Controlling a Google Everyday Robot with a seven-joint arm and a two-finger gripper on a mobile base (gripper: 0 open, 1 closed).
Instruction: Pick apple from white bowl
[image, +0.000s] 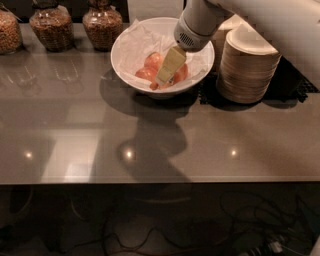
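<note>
The white bowl (129, 44), lined with crumpled white paper, stands at the back middle of the grey table. Reddish-orange apples (149, 66) lie in its bottom. My gripper (162, 82) reaches down into the bowl from the upper right, and its beige tip sits among the apples, covering part of them. The arm's white body (196, 22) hangs over the bowl's right rim. Whether an apple is held does not show.
A stack of beige disposable bowls (248, 65) stands right of the white bowl on a black mat (292, 85). Glass jars of grain or nuts (102, 22) line the back left. The table's front edge (160, 181) runs below; cables lie on the floor.
</note>
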